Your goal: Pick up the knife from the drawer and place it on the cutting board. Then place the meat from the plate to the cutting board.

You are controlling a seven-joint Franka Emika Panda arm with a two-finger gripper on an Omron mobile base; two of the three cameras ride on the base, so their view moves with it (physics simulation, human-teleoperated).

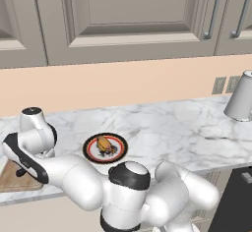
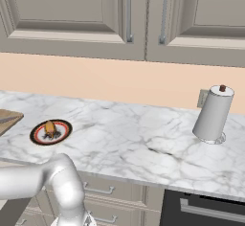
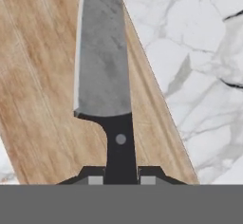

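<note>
The knife (image 3: 102, 61), with its silver-grey blade and black handle, is held above the cutting board (image 3: 42, 99) close to the board's right edge. My gripper (image 3: 121, 178) is shut on the handle, one fingertip on each side. From the left base view, the hand (image 1: 20, 173) hangs low over the wooden cutting board (image 1: 11, 182) at the counter's front left. The plate (image 1: 118, 150) with its red-orange rim sits to the right of the board, and the meat (image 1: 104, 143) rests on it. The plate (image 2: 61, 135), the meat (image 2: 50, 129) and a corner of the board (image 2: 7, 117) also appear in the right base view.
A grey-white paper towel roll (image 2: 213, 115) stands at the right of the marble counter (image 2: 134, 134) beside a wall outlet (image 1: 218, 85). Upper cabinets (image 1: 128, 14) hang above. Drawers with silver handles (image 2: 98, 189) and a dark oven (image 2: 201, 210) sit under the counter.
</note>
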